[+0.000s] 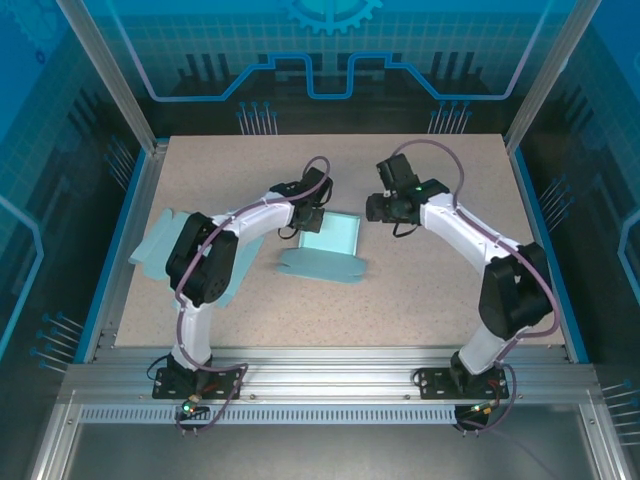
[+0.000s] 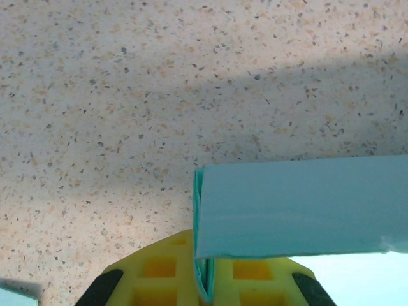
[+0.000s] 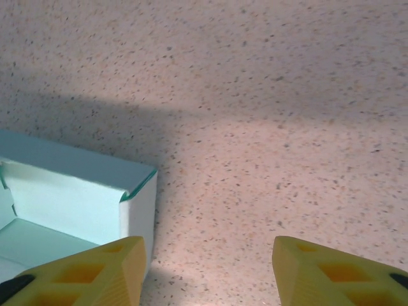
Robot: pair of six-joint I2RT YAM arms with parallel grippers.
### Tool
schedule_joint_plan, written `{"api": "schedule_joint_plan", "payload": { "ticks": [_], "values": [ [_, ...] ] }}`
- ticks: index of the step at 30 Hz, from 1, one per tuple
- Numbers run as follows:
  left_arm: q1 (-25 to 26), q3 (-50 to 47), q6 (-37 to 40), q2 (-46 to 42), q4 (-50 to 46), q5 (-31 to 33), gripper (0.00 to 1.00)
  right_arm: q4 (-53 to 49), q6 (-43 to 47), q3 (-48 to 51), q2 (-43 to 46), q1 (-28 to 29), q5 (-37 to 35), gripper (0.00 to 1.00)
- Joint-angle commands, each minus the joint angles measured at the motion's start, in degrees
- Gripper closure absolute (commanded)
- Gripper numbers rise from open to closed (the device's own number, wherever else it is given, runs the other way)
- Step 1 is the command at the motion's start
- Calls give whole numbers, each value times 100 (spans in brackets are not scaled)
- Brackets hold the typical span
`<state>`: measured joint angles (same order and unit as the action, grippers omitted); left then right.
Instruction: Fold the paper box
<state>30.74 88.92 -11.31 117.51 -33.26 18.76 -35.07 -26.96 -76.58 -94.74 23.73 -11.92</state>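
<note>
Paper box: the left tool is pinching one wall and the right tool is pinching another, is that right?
Not quite. The left tool does pinch one wall of the paper box, but the right tool is open and grips nothing, with bare table in the gap, as the right wrist view shows.

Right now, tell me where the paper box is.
Top view: the paper box sits centrally, its left wall pinched in the left tool, the open right tool beside its right wall.
</note>
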Motion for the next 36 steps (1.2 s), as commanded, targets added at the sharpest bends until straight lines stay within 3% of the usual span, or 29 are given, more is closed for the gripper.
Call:
{"api": "schedule_joint_plan", "payload": {
  "ticks": [1,5,11,17,20,26,32,36],
  "values": [
    [11,236,540,527,-1110,-18,100,-17,23,128,169,-52,98,43],
    [76,719,626,1040,-1701,500,100,-44,30,127,140,-81,120,43],
    [255,1198,908,1567,-2264,1839,100,60,27,187,166,-225,270,42],
    [272,1327,998,1895,-2327,2491,97,158,13,240,166,-322,378,42],
    [252,1306,975,1762,-2127,1915,88,167,18,248,151,-342,435,43],
    [164,1307,920,1148,-1796,808,60,165,38,275,210,-333,412,43],
    [81,1480,952,908,-1825,512,39,188,50,259,185,-334,445,43],
    [61,1556,988,792,-1756,383,34,185,93,206,91,-335,537,43]
  ]
}}
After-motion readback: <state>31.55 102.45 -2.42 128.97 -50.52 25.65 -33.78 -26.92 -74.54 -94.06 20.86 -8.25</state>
